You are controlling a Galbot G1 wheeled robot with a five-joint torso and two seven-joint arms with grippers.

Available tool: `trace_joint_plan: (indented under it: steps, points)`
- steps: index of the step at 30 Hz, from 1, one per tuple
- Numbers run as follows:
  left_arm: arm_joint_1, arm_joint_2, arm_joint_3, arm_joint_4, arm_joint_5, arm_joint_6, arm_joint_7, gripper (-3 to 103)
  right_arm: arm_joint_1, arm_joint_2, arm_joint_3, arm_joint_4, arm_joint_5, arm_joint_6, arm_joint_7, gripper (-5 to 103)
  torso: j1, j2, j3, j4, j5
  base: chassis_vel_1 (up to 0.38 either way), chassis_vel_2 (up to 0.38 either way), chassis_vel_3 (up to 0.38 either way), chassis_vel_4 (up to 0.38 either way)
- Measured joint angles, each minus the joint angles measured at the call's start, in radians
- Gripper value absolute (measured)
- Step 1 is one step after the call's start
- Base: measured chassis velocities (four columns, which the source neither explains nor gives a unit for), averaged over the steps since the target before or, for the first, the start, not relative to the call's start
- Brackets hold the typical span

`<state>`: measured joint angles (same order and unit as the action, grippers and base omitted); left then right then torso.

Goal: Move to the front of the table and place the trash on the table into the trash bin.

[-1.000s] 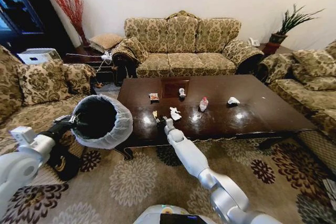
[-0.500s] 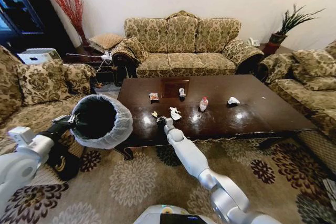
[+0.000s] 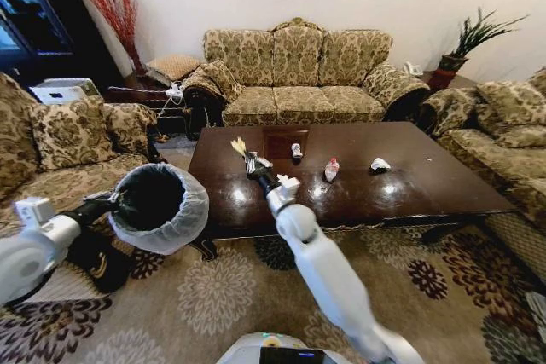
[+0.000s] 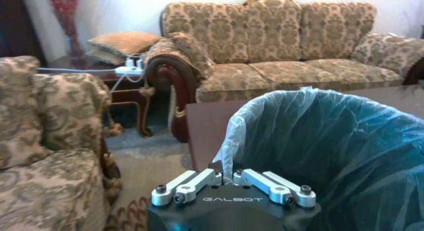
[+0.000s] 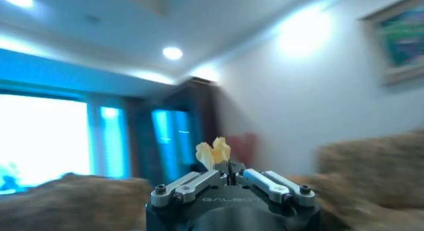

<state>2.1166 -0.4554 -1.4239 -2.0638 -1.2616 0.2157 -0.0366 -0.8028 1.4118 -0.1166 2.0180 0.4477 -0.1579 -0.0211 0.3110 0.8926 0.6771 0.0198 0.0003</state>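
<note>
So the right gripper [image 3: 246, 158] has come up off the table [image 3: 426, 178] since a second ago, and it's now pinching the yellowish scrap [image 3: 238, 146] up in the air, fingers pressed tight on it. The left gripper [image 3: 112, 200] stays clamped on the rim of the trash bin [image 3: 158, 208], held out to the left of the table. Looks like the pick worked, and the scrap just needs carrying left over the bin. The bottle [image 3: 331, 169] and tissues [image 3: 380, 164] are left on the table.
</note>
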Motion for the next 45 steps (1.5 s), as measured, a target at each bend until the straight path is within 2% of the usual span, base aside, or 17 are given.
trace_joint_plan:
  steps: [1,3,8,10,13,16,18,20,22,26,28,29,30,32,35,40,45]
  points:
    - [0.000,0.000,0.000,0.000,0.000,0.000,0.000,3,0.000,0.000,0.000,0.000,0.000,0.000,0.000,0,0.000,0.000,0.000,0.0000,0.0000,0.000,0.000,0.000,0.000]
    - [0.002,0.015,0.002,-0.033,-0.006,0.007,-0.017,3,-0.003,-0.034,-0.094,0.074,0.025,-0.033,-0.011,0,0.000,0.000,0.000,0.0003,-0.0003,0.000,0.000,0.000,0.000]
    - [-0.002,0.018,-0.001,-0.077,-0.006,0.012,-0.031,3,0.008,-0.039,-0.197,0.062,0.043,-0.082,-0.004,-3,0.000,0.000,0.000,0.0005,-0.0003,0.000,0.000,0.000,0.000]
    - [-0.002,0.011,-0.008,-0.110,-0.006,0.014,-0.033,3,0.018,-0.022,-0.232,0.022,0.019,-0.090,0.001,6,0.000,0.000,0.000,0.0006,-0.0003,0.000,0.000,0.000,0.000]
    - [0.005,0.002,-0.017,-0.135,-0.005,0.015,-0.034,3,0.025,-0.005,-0.244,0.007,0.009,-0.093,0.006,12,0.000,0.000,0.000,0.0005,-0.0003,0.000,0.000,0.000,0.000]
    - [0.013,-0.009,-0.027,-0.152,-0.004,0.015,-0.033,3,0.038,0.003,-0.248,0.005,0.007,-0.098,0.009,27,0.000,0.000,0.000,0.0005,-0.0003,0.000,0.000,0.000,0.000]
    - [0.014,-0.014,-0.028,-0.152,-0.003,0.015,-0.033,3,0.041,0.001,-0.245,0.005,0.008,-0.097,0.009,33,0.000,0.000,0.000,0.0006,-0.0002,0.000,0.000,0.000,0.000]
    - [0.012,-0.018,-0.027,-0.147,-0.002,0.015,-0.032,3,0.030,0.000,-0.221,0.015,0.018,-0.062,0.005,44,0.000,0.000,0.000,0.0007,-0.0004,0.000,0.000,0.000,0.000]
    - [0.011,-0.020,-0.025,-0.140,-0.002,0.014,-0.031,3,0.015,0.001,-0.204,0.024,0.024,-0.045,0.006,44,0.000,0.000,0.000,0.0007,-0.0004,0.000,0.000,0.000,0.000]
    - [0.003,-0.039,-0.016,-0.088,0.004,0.002,-0.023,3,-0.125,-0.011,-0.008,0.060,0.063,-0.018,0.056,65,0.000,0.000,0.000,0.0007,-0.0004,0.000,0.000,0.000,0.000]
    - [0.003,-0.039,-0.016,-0.088,0.004,0.002,-0.023,3,-0.125,-0.011,-0.008,0.060,0.063,-0.018,0.056,65,0.000,0.000,0.000,0.0007,-0.0004,0.000,0.000,0.000,0.000]
    - [-0.001,-0.046,-0.012,-0.082,0.005,-0.002,-0.019,3,-0.171,-0.031,0.061,0.033,0.086,-0.021,0.098,71,0.000,0.000,0.000,0.0006,-0.0002,0.000,0.000,0.000,0.000]
    - [-0.047,-0.049,0.047,-0.089,0.016,-0.006,-0.020,3,-0.215,-0.064,0.180,-0.112,0.120,-0.006,0.197,82,0.000,0.000,0.000,0.0004,-0.0002,0.000,0.000,0.000,0.000]
    - [-0.080,-0.048,0.087,-0.103,0.020,-0.004,-0.028,3,-0.214,-0.062,0.217,-0.198,0.098,0.008,0.213,92,0.000,0.000,0.000,0.0003,-0.0004,0.000,0.000,0.000,0.000]
    - [-0.097,-0.050,0.112,-0.117,0.027,-0.004,-0.032,3,-0.188,-0.043,0.238,-0.317,0.035,0.044,0.215,99,0.000,0.000,0.000,0.0001,-0.0001,0.000,0.000,0.000,0.000]
    - [-0.095,-0.073,0.120,-0.140,0.039,-0.003,-0.032,3,-0.098,0.012,0.226,-0.524,0.003,0.112,0.196,100,0.000,0.000,0.000,0.0006,-0.0003,-0.093,-0.083,0.096,0.084]
    - [-0.090,-0.094,0.121,-0.154,0.044,-0.004,-0.029,3,0.032,0.095,0.208,-0.725,-0.056,0.135,0.201,100,0.000,0.000,0.000,0.0003,0.0005,-0.074,-0.095,0.083,0.107]
